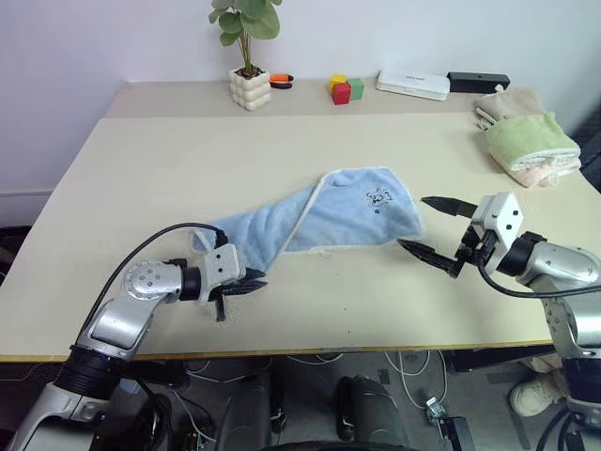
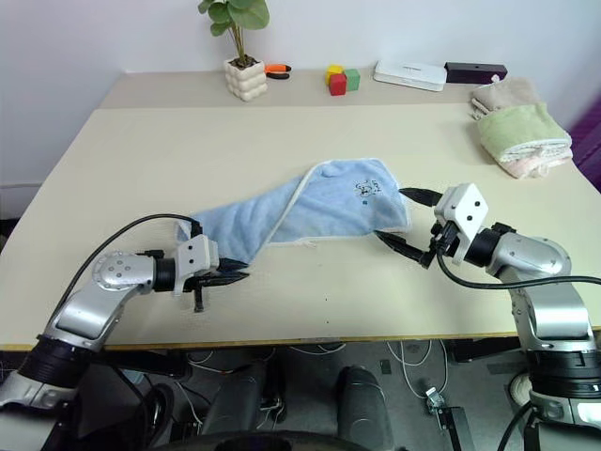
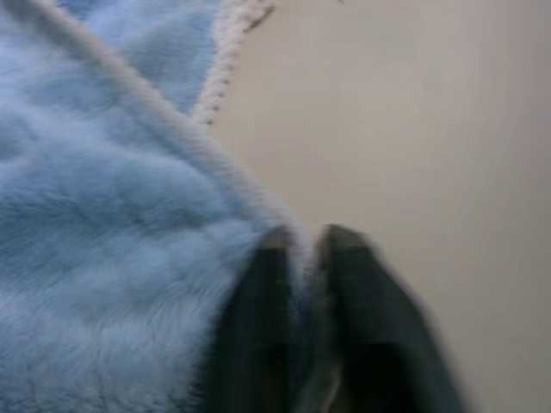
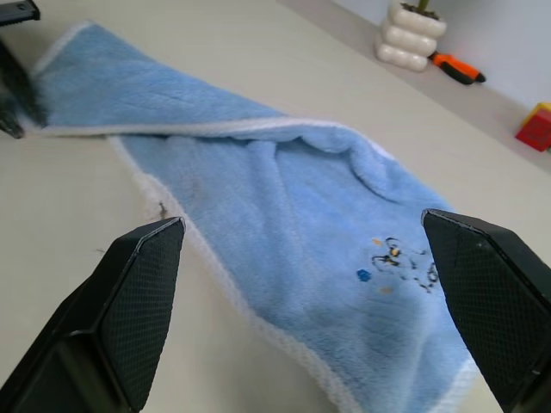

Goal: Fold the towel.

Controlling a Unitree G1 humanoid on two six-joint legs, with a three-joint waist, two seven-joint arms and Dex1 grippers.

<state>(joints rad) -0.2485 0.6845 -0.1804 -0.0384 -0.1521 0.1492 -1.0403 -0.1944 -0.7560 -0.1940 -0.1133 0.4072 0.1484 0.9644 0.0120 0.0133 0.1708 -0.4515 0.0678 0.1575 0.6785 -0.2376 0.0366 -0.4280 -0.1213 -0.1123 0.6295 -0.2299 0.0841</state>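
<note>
1. Where the lower left of the head view is reached, the left gripper (image 1: 252, 282) is seen with its two black fingers (image 3: 258, 327) pinched together on the whitish-trimmed corner of the towel (image 1: 319, 218).
2. At the upper left, a potted plant (image 1: 248, 56) is set on the far strip of the table (image 1: 141, 178), with an orange tool (image 1: 280, 81) just beside it.
3. Across the middle, the light-blue towel is spread in a loose diagonal band, partly doubled over itself, with its dark embroidered mark (image 4: 398, 262) toward the right end.
4. At the upper centre, coloured blocks (image 1: 345, 89) and a white box (image 1: 412, 84) are placed.
5. Toward the right, the right gripper (image 1: 437, 228) is held with its fingers wide apart at the towel's right edge, nothing being gripped.
6. At the upper right, a stack of folded towels (image 1: 526, 136) is found.
</note>
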